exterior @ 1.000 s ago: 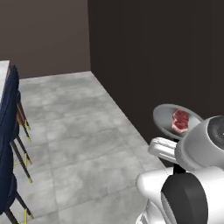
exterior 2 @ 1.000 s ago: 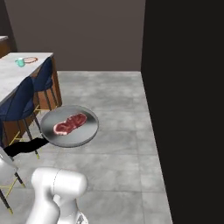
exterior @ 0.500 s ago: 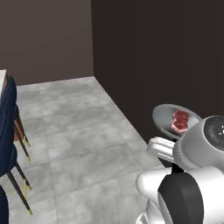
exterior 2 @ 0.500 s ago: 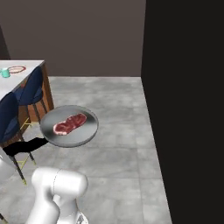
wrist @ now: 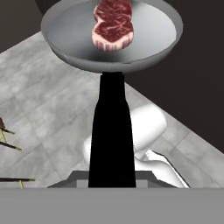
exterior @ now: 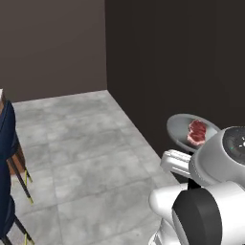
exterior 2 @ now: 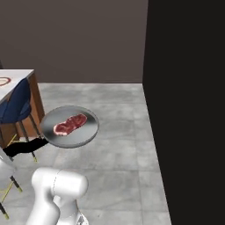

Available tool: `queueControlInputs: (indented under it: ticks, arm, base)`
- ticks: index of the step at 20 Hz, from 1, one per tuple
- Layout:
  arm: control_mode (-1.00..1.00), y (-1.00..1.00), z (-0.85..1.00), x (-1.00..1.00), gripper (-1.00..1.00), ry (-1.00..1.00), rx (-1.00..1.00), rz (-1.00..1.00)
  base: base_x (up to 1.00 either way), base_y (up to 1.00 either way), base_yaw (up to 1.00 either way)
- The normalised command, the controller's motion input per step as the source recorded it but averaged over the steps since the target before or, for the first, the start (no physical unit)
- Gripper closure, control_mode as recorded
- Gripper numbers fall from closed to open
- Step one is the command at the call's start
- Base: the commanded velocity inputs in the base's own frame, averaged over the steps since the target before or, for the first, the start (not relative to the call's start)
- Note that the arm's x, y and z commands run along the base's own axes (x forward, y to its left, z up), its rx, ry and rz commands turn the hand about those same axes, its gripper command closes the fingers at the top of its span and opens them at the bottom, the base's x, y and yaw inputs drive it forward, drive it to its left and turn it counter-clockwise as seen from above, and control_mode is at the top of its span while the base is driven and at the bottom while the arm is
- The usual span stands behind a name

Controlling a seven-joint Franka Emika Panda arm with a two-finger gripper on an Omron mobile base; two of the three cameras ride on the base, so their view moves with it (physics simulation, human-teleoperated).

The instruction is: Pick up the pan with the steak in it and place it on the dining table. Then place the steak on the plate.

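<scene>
The pan is carried level in the air above the grey floor, with the steak lying flat near its middle; in the hand view the straight black handle runs from the bowl down into the claw, which is clamped shut on the handle's end; the fingertips themselves are hidden behind it. Seen from the left base camera, the pan juts out beyond the arm's white upper joints, close to the dark wall; the steak sits on the side nearer the arm.

The counter that the pan is bound for lies at the left edge of the right base view, white-topped over a wooden base, with a blue stool against it and the red rim of the plate just showing on top; pan and counter are well apart.

The step in hand looks like transport; to do it well, keep the handle level so the steak does not slide to the rim; hold the grip firm, since the load hangs far out from the claw; bring the pan in above the stool back and over the counter's edge, then lower it beside the plate, not onto it.
</scene>
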Motion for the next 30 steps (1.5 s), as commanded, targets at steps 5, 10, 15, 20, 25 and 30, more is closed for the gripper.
queueControlInputs:
  ticks: [5,10,15,20,25,30]
  arm:
    - [1.0,0.0,0.0,0.0,1.0,0.0,0.0,0.0]
    - [1.0,0.0,0.0,0.0,1.0,0.0,0.0,0.0]
    - [1.0,0.0,0.0,0.0,1.0,0.0,0.0,0.0]
    - [1.0,0.0,0.0,0.0,1.0,0.0,0.0,0.0]
    - [1.0,0.0,0.0,0.0,1.0,0.0,0.0,0.0]
    - [1.0,0.0,0.0,0.0,1.0,0.0,0.0,0.0]
  base:
    - [1.0,-0.12,0.0]
    - [1.0,-0.15,0.0]
    - [1.0,-0.16,0.0]
    - [1.0,-0.16,0.0]
    - [1.0,-0.15,0.0]
    - [0.93,-0.08,0.03]
